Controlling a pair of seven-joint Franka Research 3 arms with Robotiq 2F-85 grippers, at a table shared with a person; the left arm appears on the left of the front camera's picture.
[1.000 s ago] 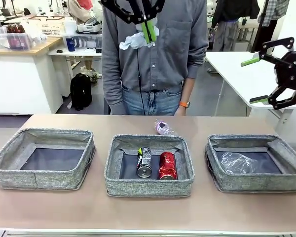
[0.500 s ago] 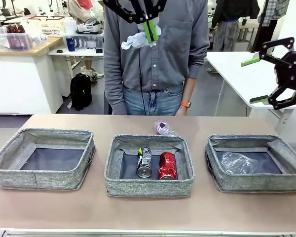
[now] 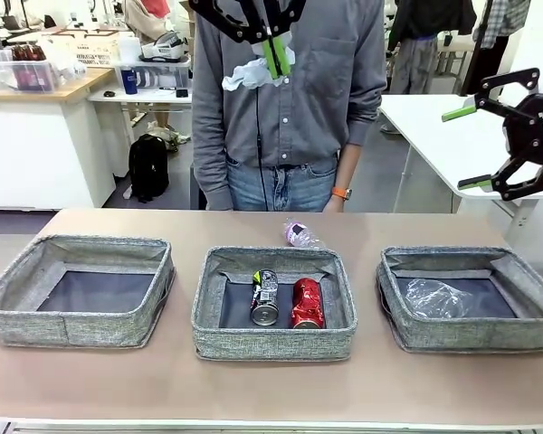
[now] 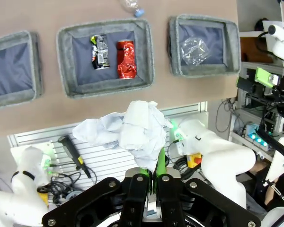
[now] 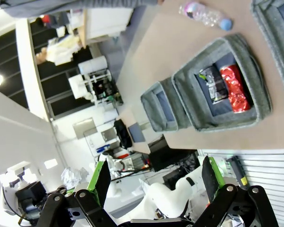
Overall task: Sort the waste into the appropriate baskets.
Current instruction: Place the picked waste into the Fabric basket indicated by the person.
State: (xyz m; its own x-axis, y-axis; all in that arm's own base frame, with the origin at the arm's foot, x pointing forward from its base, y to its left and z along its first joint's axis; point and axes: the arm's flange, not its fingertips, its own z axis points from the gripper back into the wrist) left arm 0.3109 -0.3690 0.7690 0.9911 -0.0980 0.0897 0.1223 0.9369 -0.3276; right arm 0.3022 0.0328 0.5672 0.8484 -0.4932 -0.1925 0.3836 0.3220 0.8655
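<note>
I am taking the middle basket (image 3: 274,342) as my landmark. Inside it the dark printed drink can (image 3: 264,297) and the red drink can (image 3: 307,303) are lying side by side, so the cans look sorted. To its right, the right basket (image 3: 471,337) is holding one crushed clear plastic bottle (image 3: 436,297). To its left, the left basket (image 3: 77,330) is showing only its dark base. Just behind the middle basket, the pink-purple labelled bottle (image 3: 298,234) is lying on the table (image 3: 271,389), not yet binned.

High up on the near side of the middle basket, my left gripper (image 3: 272,56) is clenching the crumpled white paper wad (image 3: 252,72). Right gripper (image 3: 462,147) is hanging released, jaws wide, holding nothing, high up on the right.

Judgement: three items in; the wad, probably bound for the left basket, and one bottle are remaining.
</note>
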